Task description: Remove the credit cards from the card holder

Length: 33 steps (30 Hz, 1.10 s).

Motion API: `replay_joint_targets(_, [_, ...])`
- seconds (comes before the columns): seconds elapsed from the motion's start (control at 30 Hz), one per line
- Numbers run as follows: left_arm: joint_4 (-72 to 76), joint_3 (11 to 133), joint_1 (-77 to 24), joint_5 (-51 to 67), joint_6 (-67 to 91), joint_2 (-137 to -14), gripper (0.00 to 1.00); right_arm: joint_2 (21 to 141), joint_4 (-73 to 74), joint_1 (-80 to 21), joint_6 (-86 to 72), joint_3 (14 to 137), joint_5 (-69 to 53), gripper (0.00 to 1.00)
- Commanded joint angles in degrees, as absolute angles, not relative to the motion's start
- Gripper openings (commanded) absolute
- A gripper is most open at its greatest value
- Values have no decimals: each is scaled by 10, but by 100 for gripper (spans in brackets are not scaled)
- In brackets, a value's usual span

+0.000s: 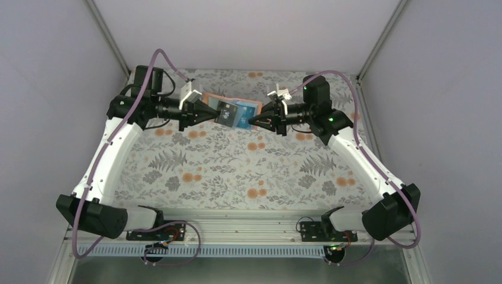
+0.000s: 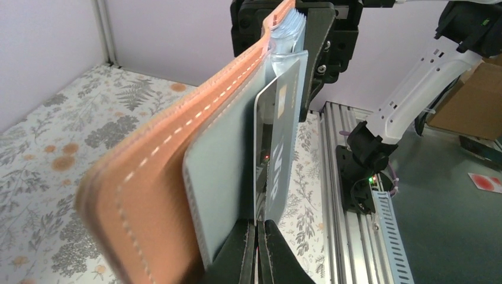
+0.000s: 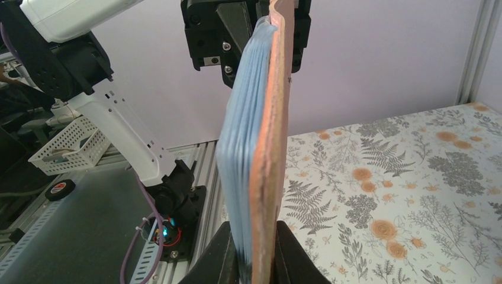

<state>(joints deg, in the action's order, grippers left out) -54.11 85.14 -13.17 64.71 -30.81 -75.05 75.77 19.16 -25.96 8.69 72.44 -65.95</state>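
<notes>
Wallet (image 2: 148,195) hung in mid-air, top centre of the overhead view. The right gripper (image 1: 251,121) was clamped on its edge, and the left gripper (image 1: 214,112) was pinched tight on the black card (image 1: 225,112) sticking out of a pocket. Looked risky to me: a crooked pull could've jammed the card or yanked the wallet loose.

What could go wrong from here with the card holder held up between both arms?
The right claw pinches only one edge of the card holder above the table; if the left claw, shut on the black card, pulls hard, the holder may slip free and drop. The blue card sits beside the black one and could slide out with it, unheld.
</notes>
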Motion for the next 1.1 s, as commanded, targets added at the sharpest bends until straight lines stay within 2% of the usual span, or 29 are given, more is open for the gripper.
replay_joint_targets(0.0, [-516, 852, -115, 649, -302, -744, 2, 736, 198, -251, 99, 720, -671, 4])
replay_joint_targets(0.3, [-526, 883, -92, 662, -304, -761, 2, 747, 200, -236, 98, 714, -663, 4])
replay_joint_targets(0.43, [-528, 880, -78, 625, -309, -752, 2, 742, 183, -218, 82, 702, -654, 4])
replay_joint_targets(0.67, [-521, 858, -52, 644, -301, -750, 2, 749, 167, -187, 56, 692, -647, 4])
replay_joint_targets(0.93, [-466, 792, 12, 673, -214, -766, 2, 755, 155, -154, -20, 688, -526, 4])
replay_joint_targets(1.07, [-451, 734, 26, 668, -177, -816, 2, 770, 169, -142, -39, 702, -483, 4])
